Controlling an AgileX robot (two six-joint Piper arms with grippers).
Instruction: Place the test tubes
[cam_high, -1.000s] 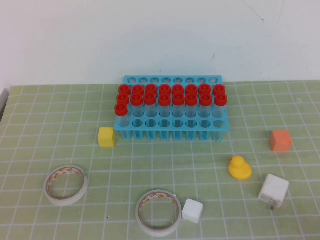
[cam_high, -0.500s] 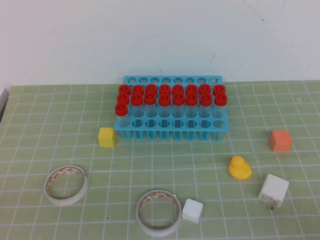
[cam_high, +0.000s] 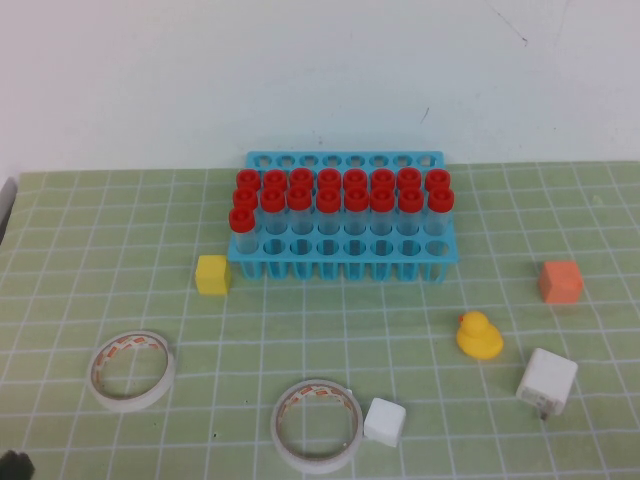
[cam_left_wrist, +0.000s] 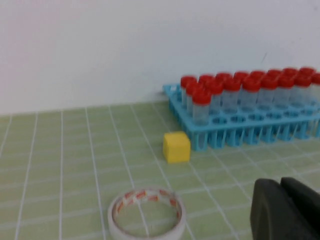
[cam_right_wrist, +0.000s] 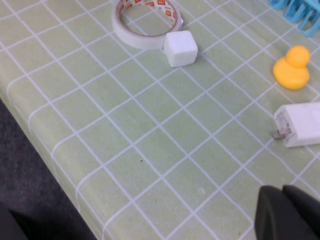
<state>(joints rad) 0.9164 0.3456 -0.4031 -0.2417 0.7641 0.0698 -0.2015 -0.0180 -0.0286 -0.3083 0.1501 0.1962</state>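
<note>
Worktop (cam_high: 100, 250) with a green gridded covering, seen from the robot's side. A blue rack (cam_high: 345, 262) stands at the middle of the far side; the test tubes (cam_high: 342, 195), all red-capped and upright, fill two full rows in it, and a single tube (cam_high: 241, 225) stands at the left end of the next row toward the front; the holes along the front row are open. A yellow cube (cam_high: 213, 274) sits just beside the rack's front left corner; an orange cube (cam_high: 560, 282) lies well apart to the right. Nearer the robot, on the right: a yellow duck (cam_high: 479, 335) and, near it, a white charger (cam_high: 547, 381) lying flat with its prongs pointing toward the near edge. Near the front edge, a tape roll (cam_high: 315, 462) lies flat with a white cube (cam_high: 385, 421) touching or just beside its right rim; a second tape roll (cam_high: 128, 403) lies flat on the left. Left hand (cam_left_wrist: 282, 190): low over the near left of the worktop, facing the second tape roll and the yellow cube; clenched, grasping nothing. Right hand (cam_right_wrist: 284, 195): over the near right of the worktop, close to the charger, apart from it; clenched, grasping nothing.
</note>
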